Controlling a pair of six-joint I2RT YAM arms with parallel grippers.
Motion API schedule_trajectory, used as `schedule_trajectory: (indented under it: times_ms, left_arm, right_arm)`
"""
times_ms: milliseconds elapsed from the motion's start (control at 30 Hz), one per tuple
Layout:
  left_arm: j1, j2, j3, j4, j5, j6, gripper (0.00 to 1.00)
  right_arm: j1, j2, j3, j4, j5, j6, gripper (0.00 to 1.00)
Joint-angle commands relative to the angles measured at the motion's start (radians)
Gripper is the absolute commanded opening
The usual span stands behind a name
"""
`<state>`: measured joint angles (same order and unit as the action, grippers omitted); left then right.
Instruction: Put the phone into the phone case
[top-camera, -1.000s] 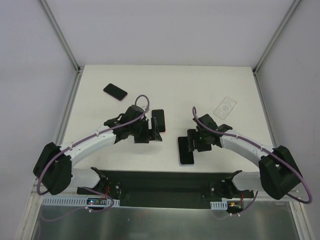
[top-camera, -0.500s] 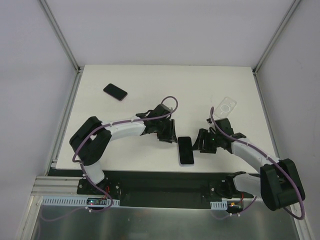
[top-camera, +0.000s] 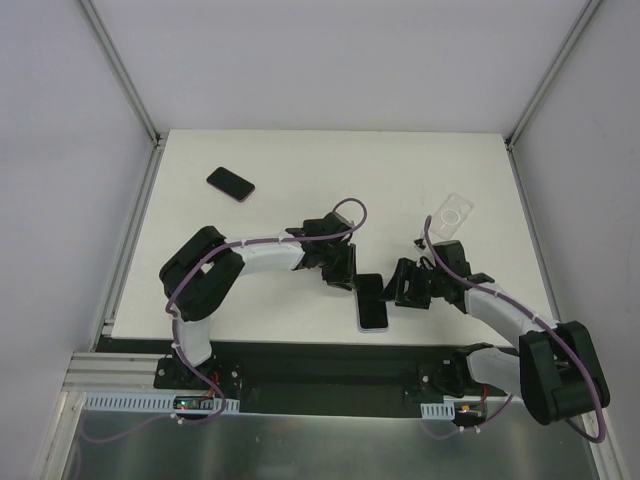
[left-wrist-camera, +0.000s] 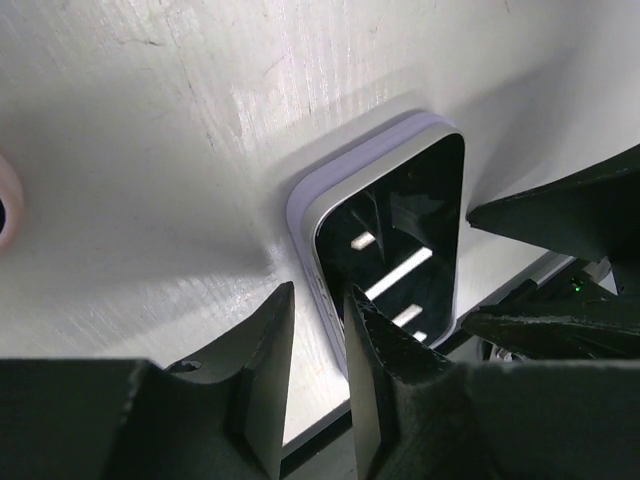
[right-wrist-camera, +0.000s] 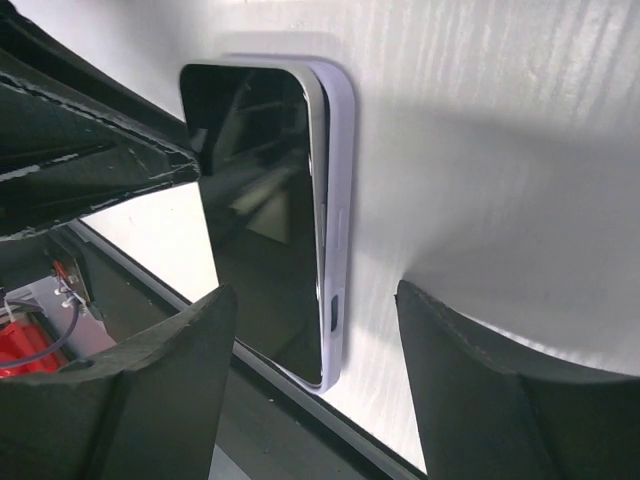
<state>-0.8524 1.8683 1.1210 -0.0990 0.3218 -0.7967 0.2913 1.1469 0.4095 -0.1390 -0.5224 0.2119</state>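
1. The phone (top-camera: 373, 305) is lying screen up in a lavender case, not yet fully seated, close to the surface's near edge. Its long axis is running near-to-far, and it is sitting between your two hands.
2. Your left hand (top-camera: 343, 275) is sitting at the phone's far-left corner. Its fingers are showing only a slim gap over the long left edge, and nothing is looking clamped.
3. Your right hand (top-camera: 403, 288) is hovering just right of the phone with its fingers standing wide and holding nothing. In its wrist view the phone is showing between them.
4. The clear phone case (top-camera: 452, 214) is lying well apart, far-right of the phone and beyond your right hand, so the right arm is sitting nearer to it.
5. You are likely needing to press the phone down into the lavender case, and slipping is looking like the risk.
6. A second dark phone (top-camera: 231, 183) is lying far-left, out of the way. The hands are crowding each other, and that is the main obstruction.
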Motion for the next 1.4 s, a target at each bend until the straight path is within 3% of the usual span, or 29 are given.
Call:
schedule_trajectory:
  times_ms: [0,667,1133,1367]
  left_arm:
    - [-0.019,0.029,0.02,0.007,0.008,-0.001,0.24]
    - [-0.022,0.005,-0.127,0.168,0.085,-0.099,0.18]
    - [-0.022,0.005,-0.17,0.231,0.111,-0.136,0.18]
    - [-0.022,0.003,-0.184,0.28,0.141,-0.15,0.18]
  right_arm:
    - [-0.004,0.037,-0.017,0.087,-0.05,0.023,0.68]
    - [-0.052,0.102,-0.061,0.47,-0.398,0.265,0.72]
    - [-0.121,0.168,-0.084,0.547,-0.456,0.258,0.53]
    - [-0.118,0.22,-0.077,0.562,-0.479,0.238,0.49]
